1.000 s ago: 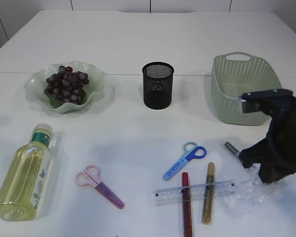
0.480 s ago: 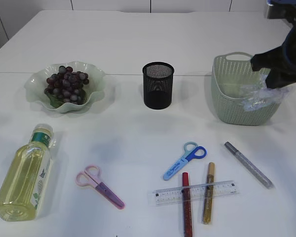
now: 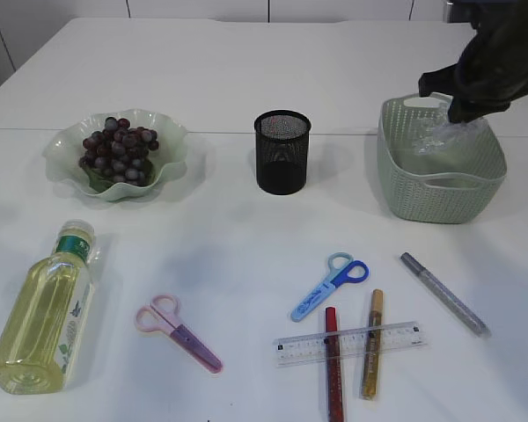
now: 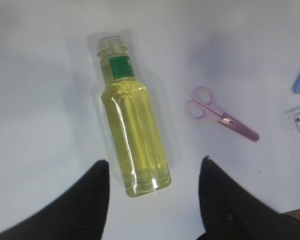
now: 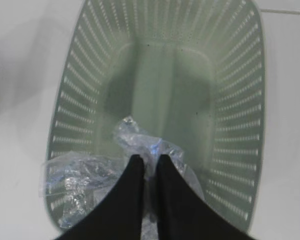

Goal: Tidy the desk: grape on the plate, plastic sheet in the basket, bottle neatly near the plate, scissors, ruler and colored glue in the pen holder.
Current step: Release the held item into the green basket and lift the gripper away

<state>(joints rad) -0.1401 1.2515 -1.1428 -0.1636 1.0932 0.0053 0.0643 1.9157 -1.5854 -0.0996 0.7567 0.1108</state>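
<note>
A white tabletop [image 3: 238, 237] is seen. The basket [image 3: 440, 189] is pale green with a perforated pattern, the pen holder [image 3: 282, 151] black mesh. Yellow liquid and a green label are shown on the bottle [image 4: 132, 135]. Pink scissors [image 3: 176, 332] and blue scissors [image 3: 328, 287] are visible.

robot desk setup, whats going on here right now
The right gripper is shut on the crumpled plastic sheet and holds it over the green basket, not yet released. The left gripper hangs open above the bottle, which lies on its side. The grapes sit on the plate. Both scissors, the ruler and the glue pens lie on the table; the pen holder looks empty.
</note>
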